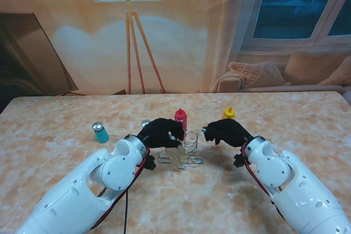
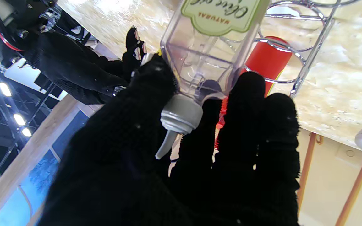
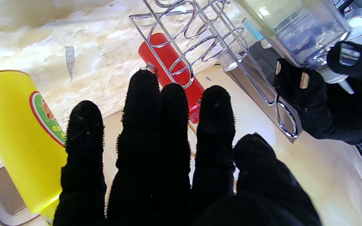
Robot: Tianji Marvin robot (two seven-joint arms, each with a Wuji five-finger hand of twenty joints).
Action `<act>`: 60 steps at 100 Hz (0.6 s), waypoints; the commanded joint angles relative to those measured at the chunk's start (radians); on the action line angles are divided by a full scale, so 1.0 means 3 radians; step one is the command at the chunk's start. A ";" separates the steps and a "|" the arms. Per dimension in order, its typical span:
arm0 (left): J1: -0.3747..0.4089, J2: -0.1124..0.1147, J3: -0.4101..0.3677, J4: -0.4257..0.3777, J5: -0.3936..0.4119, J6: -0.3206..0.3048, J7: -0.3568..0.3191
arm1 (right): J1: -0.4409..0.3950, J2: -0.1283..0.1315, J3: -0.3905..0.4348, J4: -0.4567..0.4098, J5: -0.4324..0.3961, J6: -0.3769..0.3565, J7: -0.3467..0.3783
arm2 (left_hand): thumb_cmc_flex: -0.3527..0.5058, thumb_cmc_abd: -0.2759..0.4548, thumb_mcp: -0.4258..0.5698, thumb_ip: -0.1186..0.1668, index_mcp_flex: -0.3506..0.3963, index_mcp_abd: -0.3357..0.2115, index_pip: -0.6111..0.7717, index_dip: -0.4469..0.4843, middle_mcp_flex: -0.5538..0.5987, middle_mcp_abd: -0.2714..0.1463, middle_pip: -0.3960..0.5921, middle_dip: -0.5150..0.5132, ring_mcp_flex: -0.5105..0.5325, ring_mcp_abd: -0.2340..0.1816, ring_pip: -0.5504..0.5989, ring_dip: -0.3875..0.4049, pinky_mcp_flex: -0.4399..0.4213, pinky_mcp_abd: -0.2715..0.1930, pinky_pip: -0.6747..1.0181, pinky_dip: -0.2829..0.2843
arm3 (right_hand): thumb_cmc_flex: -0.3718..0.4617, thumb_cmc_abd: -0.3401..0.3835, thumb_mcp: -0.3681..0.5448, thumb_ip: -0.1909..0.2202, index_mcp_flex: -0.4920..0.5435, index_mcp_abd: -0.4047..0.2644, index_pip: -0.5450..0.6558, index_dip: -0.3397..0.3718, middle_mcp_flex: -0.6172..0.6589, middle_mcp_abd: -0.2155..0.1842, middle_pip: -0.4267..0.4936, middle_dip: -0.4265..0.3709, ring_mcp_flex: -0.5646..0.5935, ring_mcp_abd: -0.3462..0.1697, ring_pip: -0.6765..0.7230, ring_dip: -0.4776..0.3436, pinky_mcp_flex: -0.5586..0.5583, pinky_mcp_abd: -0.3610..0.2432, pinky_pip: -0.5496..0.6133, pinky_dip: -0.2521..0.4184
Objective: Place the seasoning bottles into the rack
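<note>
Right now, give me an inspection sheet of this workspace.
Surface: marble-pattern table, bare in front.
Job's things: wire rack at centre; clear oil bottle held at the rack; red bottle and yellow bottle standing behind it; teal bottle to the left.
Clutter: nothing seen.
Hands: left robot hand grips the oil bottle; right robot hand open, empty.
Cables: red and black cables along left arm.
Surroundings: lamp, sofa.
</note>
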 commanded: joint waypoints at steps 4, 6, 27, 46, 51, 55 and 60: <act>0.0016 -0.0062 0.0038 -0.0044 -0.0008 0.0099 0.0056 | -0.0030 -0.0013 -0.0004 -0.0016 -0.0012 0.0005 0.0043 | 0.0464 0.0074 0.0631 0.0184 0.0055 0.0024 0.0012 -0.0044 0.0170 -0.0084 0.0266 0.0104 0.0136 -0.0342 0.0275 0.0129 -0.0037 -0.0160 0.0145 0.0110 | -0.0014 -0.0023 -0.0015 -0.0041 -0.0023 -0.0083 0.0011 -0.0027 -0.0020 -0.0056 -0.0004 0.0068 -0.0009 -0.0044 -0.0013 0.0100 -0.0026 0.0023 0.0010 0.0064; 0.0016 -0.0066 0.0043 -0.0046 -0.0013 0.0112 0.0068 | -0.0030 -0.0013 -0.0004 -0.0016 -0.0013 0.0006 0.0043 | 0.0462 0.0076 0.0629 0.0182 0.0053 0.0026 0.0010 -0.0046 0.0169 -0.0081 0.0268 0.0104 0.0134 -0.0337 0.0279 0.0131 -0.0039 -0.0159 0.0149 0.0111 | -0.0010 -0.0024 -0.0013 -0.0040 -0.0023 -0.0083 0.0011 -0.0027 -0.0019 -0.0056 -0.0003 0.0068 -0.0009 -0.0042 -0.0013 0.0100 -0.0024 0.0024 0.0010 0.0065; 0.0023 -0.0097 0.0089 -0.0068 -0.0050 0.0252 0.0141 | -0.0024 -0.0013 -0.0008 -0.0013 -0.0014 0.0008 0.0045 | 0.0471 0.0084 0.0625 0.0181 0.0046 0.0052 0.0011 -0.0053 0.0149 -0.0060 0.0288 0.0107 0.0117 -0.0326 0.0318 0.0141 -0.0070 -0.0153 0.0184 0.0122 | -0.0010 -0.0023 -0.0013 -0.0039 -0.0022 -0.0077 0.0011 -0.0026 -0.0016 -0.0054 -0.0001 0.0068 -0.0005 -0.0044 -0.0011 0.0100 -0.0020 0.0028 0.0012 0.0066; 0.0002 -0.0098 0.0117 -0.0015 -0.0043 0.0187 0.0153 | -0.0030 -0.0013 0.0000 -0.0018 -0.0017 0.0008 0.0042 | 0.0468 0.0102 0.0615 0.0182 0.0048 0.0009 0.0028 -0.0053 0.0135 -0.0105 0.0296 0.0098 0.0080 -0.0338 0.0324 0.0139 -0.0122 -0.0188 0.0169 0.0113 | -0.0009 -0.0022 -0.0013 -0.0040 -0.0023 -0.0083 0.0012 -0.0025 -0.0015 -0.0051 -0.0001 0.0068 -0.0008 -0.0044 -0.0012 0.0100 -0.0018 0.0028 0.0013 0.0066; 0.0002 -0.0092 0.0115 -0.0007 -0.0005 0.0150 0.0155 | -0.0030 -0.0013 0.0001 -0.0019 -0.0018 0.0008 0.0040 | 0.0465 0.0105 0.0610 0.0181 0.0050 -0.0003 0.0032 -0.0055 0.0136 -0.0115 0.0297 0.0093 0.0072 -0.0342 0.0323 0.0136 -0.0124 -0.0193 0.0168 0.0112 | -0.0009 -0.0024 -0.0014 -0.0040 -0.0027 -0.0085 0.0011 -0.0026 -0.0015 -0.0050 -0.0002 0.0068 -0.0007 -0.0044 -0.0011 0.0100 -0.0022 0.0027 0.0011 0.0066; 0.0002 -0.0084 0.0109 -0.0007 0.0017 0.0120 0.0145 | -0.0030 -0.0013 0.0001 -0.0018 -0.0018 0.0008 0.0040 | 0.0465 0.0098 0.0606 0.0180 0.0054 -0.0012 0.0034 -0.0059 0.0140 -0.0122 0.0297 0.0087 0.0075 -0.0343 0.0322 0.0132 -0.0120 -0.0198 0.0169 0.0111 | -0.0008 -0.0024 -0.0014 -0.0040 -0.0022 -0.0083 0.0013 -0.0025 -0.0013 -0.0051 -0.0001 0.0068 -0.0005 -0.0048 -0.0010 0.0101 -0.0020 0.0024 0.0012 0.0066; 0.0005 -0.0076 0.0102 -0.0015 0.0031 0.0099 0.0126 | -0.0029 -0.0013 0.0000 -0.0018 -0.0017 0.0007 0.0041 | 0.0467 0.0098 0.0600 0.0177 0.0065 -0.0016 0.0033 -0.0072 0.0150 -0.0128 0.0291 0.0070 0.0084 -0.0338 0.0320 0.0118 -0.0099 -0.0204 0.0170 0.0108 | -0.0009 -0.0024 -0.0014 -0.0040 -0.0022 -0.0083 0.0013 -0.0026 -0.0014 -0.0052 -0.0001 0.0068 -0.0004 -0.0048 -0.0010 0.0100 -0.0021 0.0023 0.0012 0.0066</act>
